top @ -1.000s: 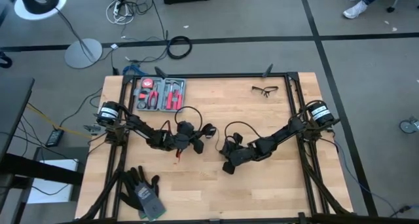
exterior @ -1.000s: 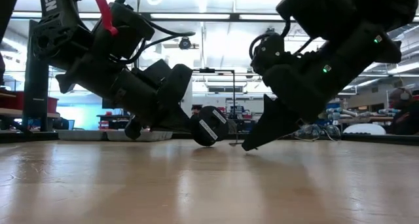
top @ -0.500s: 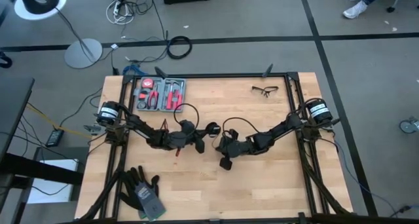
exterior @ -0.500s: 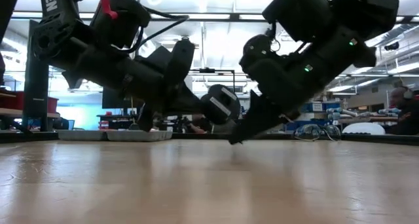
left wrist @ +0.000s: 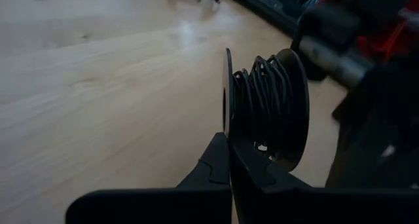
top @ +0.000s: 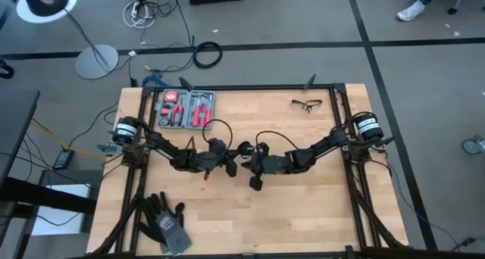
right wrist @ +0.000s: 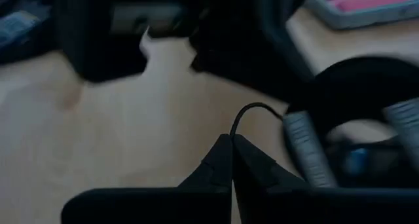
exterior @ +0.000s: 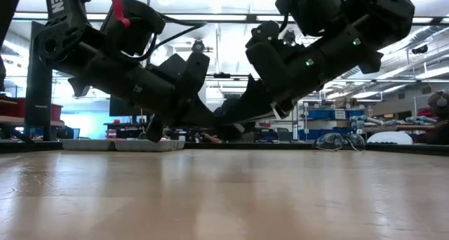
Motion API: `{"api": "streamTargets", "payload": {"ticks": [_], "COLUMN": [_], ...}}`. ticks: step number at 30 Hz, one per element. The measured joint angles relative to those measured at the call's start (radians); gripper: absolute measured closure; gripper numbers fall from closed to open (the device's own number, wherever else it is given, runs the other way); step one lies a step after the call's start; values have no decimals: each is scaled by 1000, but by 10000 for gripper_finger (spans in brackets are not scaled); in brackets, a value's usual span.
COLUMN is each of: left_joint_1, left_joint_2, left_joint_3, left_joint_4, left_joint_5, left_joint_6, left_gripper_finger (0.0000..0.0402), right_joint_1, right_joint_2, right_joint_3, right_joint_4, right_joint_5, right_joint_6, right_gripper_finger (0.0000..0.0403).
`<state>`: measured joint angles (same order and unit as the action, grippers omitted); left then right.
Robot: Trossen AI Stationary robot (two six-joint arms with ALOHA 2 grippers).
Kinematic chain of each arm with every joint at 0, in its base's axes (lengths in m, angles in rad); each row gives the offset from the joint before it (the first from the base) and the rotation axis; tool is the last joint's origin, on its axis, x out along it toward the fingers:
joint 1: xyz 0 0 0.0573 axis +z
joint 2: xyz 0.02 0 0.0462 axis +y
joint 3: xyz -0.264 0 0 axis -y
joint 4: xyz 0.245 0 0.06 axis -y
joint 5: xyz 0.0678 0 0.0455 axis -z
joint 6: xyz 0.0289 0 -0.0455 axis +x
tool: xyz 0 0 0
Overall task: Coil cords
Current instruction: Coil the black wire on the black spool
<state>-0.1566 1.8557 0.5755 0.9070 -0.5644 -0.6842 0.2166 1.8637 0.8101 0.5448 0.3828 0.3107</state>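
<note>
The cord ends in a round black puck (left wrist: 265,106) with several turns of thin black cord wound on it like a spool. The puck (top: 245,148) is at the table's middle, and my left gripper (left wrist: 229,149) is shut on it. The arms' own cable loops (top: 216,129) rise over both wrists. My right gripper (right wrist: 233,142) is shut on a strand of the cord, right beside the left gripper (top: 233,160). In the low view both grippers meet above the table (exterior: 223,117) and hide the puck. My left gripper pinches the rim of the puck's thin disc (left wrist: 226,122) between its two fingertips. It comes from the table's left, slanting a little downward. The puck stands on edge, lifted clear of the table. My right gripper pinches a single strand of the thin cord (right wrist: 236,131) between its fingertips, coming from the table's right and slanting downward. The strand arcs up from the tips (right wrist: 252,106) toward the left gripper and hangs slack, clear of the table.
An open tool case (top: 186,109) with red-handled pliers lies at the far left. Safety glasses (top: 306,104) lie at the far right. Dark gloves (top: 165,221) lie at the near left corner. Bare wood (top: 303,213) stretches along the near side.
My right gripper has lifted its tips off the table and gone toward the table's left, up to the left gripper, tipping closer to level. My left gripper has tipped up a little, raising the puck, which now sits hidden between the two grippers in the low view.
</note>
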Motion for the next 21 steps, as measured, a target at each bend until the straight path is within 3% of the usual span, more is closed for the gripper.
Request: {"api": "streamTargets", "payload": {"ticks": [12, 21], "left_joint_1": [0, 0], "left_joint_2": [0, -2], "left_joint_3": [-1, 0], "left_joint_4": [-75, -109], "left_joint_5": [41, 60], "left_joint_6": [-5, -25], "left_gripper_finger": [401, 401], "right_joint_1": [-2, -2], "right_joint_2": [-14, -123], "right_joint_3": [0, 0], "right_joint_4": [-3, -109], "right_joint_5": [112, 286], "right_joint_6": [-49, -107], "right_gripper_finger": [403, 403]}}
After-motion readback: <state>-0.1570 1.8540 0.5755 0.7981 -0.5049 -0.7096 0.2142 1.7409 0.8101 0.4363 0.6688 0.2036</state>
